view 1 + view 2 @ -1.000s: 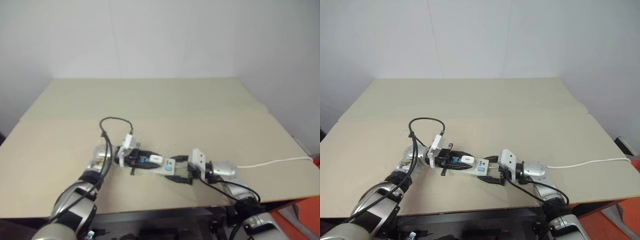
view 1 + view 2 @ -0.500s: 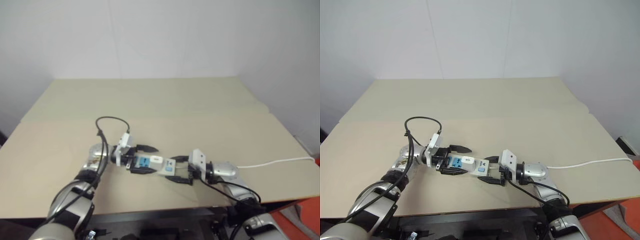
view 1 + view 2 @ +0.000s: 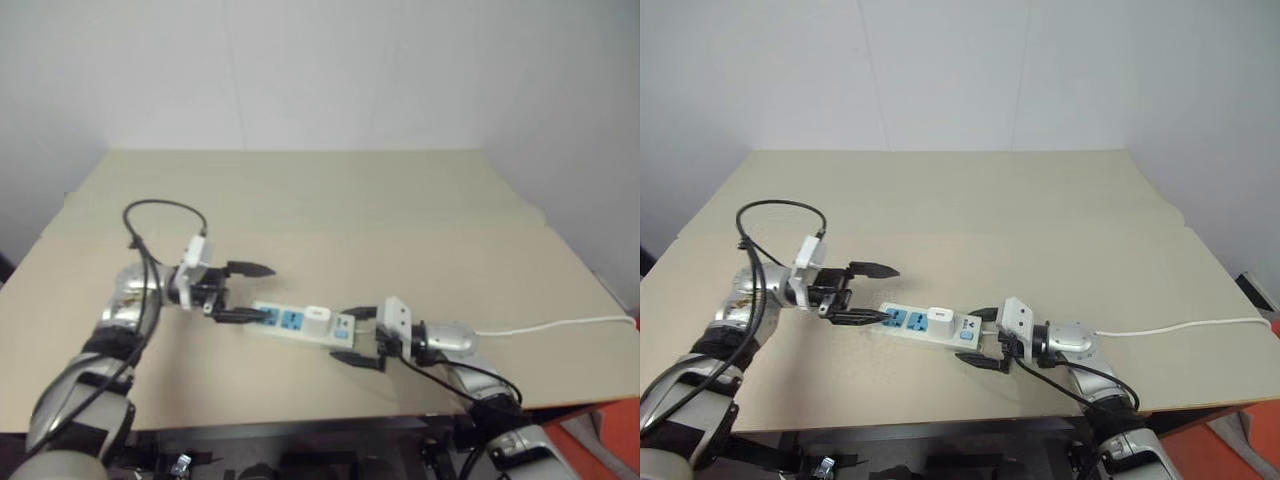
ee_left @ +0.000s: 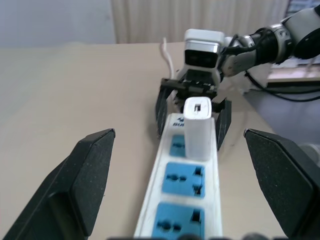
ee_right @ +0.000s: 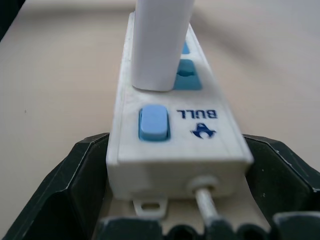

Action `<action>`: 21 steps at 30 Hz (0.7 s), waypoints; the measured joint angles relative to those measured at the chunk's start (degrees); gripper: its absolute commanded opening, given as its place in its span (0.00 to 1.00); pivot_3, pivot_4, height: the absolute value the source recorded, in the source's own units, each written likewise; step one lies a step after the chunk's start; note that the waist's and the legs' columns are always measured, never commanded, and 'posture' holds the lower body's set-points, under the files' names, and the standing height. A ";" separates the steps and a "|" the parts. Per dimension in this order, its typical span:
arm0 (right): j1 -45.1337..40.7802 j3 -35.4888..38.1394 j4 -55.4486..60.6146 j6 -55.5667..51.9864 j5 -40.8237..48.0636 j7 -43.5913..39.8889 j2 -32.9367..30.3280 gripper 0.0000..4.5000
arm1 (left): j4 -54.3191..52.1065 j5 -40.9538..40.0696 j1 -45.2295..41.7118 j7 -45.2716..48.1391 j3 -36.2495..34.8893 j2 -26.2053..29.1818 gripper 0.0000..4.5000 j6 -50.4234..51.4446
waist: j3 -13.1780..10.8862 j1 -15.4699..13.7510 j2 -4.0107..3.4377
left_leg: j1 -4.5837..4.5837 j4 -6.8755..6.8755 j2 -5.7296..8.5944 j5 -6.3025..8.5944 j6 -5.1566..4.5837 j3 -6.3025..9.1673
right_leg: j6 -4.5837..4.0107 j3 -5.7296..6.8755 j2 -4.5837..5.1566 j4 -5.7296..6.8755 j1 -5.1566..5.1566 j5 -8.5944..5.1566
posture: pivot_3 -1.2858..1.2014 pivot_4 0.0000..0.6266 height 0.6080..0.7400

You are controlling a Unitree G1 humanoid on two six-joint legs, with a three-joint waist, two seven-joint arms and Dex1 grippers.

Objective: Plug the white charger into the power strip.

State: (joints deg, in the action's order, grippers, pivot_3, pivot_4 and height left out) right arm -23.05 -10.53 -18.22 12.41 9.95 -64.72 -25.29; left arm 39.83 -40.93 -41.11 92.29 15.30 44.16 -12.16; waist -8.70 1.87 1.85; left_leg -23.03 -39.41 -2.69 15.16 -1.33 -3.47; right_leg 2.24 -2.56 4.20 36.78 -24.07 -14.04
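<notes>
Upright in the power strip (image 3: 925, 326), the white charger (image 3: 940, 319) is seen seated in the socket nearest the switch end. It is a small, plain white block with rounded edges, much shorter than the strip; a small dark mark is visible on its top face in the left wrist view. The strip is a long flat white bar laid on the beige desk (image 3: 1040, 230), with blue socket faces; two are left free beside the charger. A blue switch (image 5: 153, 122) and a blue logo are carried on its end, from which a thin white cord (image 3: 1180, 326) is led away across the desk.

The left gripper (image 3: 868, 293) is held just off the strip's free end, its jaws spread wide with nothing between them. The right gripper (image 3: 978, 338) is placed at the switch end, its jaws apart on either side of the strip; contact cannot be told.
</notes>
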 measured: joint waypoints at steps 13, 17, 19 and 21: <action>8.49 14.71 14.32 -2.62 10.52 -10.98 -24.71 0.99 | -12.24 -2.44 17.79 0.05 -14.11 13.28 1.00 4.82 | -0.37 -1.28 -0.06 | -0.14 -0.22 -0.05 -0.01 0.02 -0.16 | -0.02 0.12 0.05 0.07 -0.09 0.01 | 0.52 0.24 1.00; 9.35 15.92 16.31 -3.94 11.72 -11.35 -25.96 0.99 | -14.43 -2.07 19.60 0.05 -16.54 13.28 1.00 5.93 | -0.37 -1.27 -0.06 | -0.22 -0.22 -0.05 -0.01 0.01 -0.18 | -0.02 0.12 0.04 0.04 -0.14 0.01 | 0.52 0.24 1.00; 10.10 16.18 16.52 -4.21 11.73 -11.29 -26.06 0.99 | -14.73 -1.90 19.74 0.05 -17.21 13.10 1.00 6.63 | -0.37 -1.31 -0.06 | -0.24 -0.22 -0.05 -0.01 0.01 -0.19 | -0.02 0.12 0.04 0.02 -0.14 0.01 | 0.52 0.24 1.00; 10.66 16.18 16.61 -4.27 11.71 -11.07 -26.06 0.99 | -15.33 -1.71 19.73 0.05 -17.97 12.63 1.00 7.20 | -0.37 -1.32 -0.06 | -0.24 -0.25 -0.04 -0.01 0.01 -0.19 | -0.02 0.12 0.05 0.03 -0.13 0.01 | 0.52 0.24 1.00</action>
State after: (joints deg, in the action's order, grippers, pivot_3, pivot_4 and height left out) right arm -12.39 5.65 -1.61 8.14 21.65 -75.79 -51.35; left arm 24.50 -42.63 -21.38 92.34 -2.67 56.79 -4.96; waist -9.07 0.55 1.79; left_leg -23.27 -39.66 -2.73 15.15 -1.31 -3.66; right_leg 2.22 -2.44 4.25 36.81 -24.20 -14.03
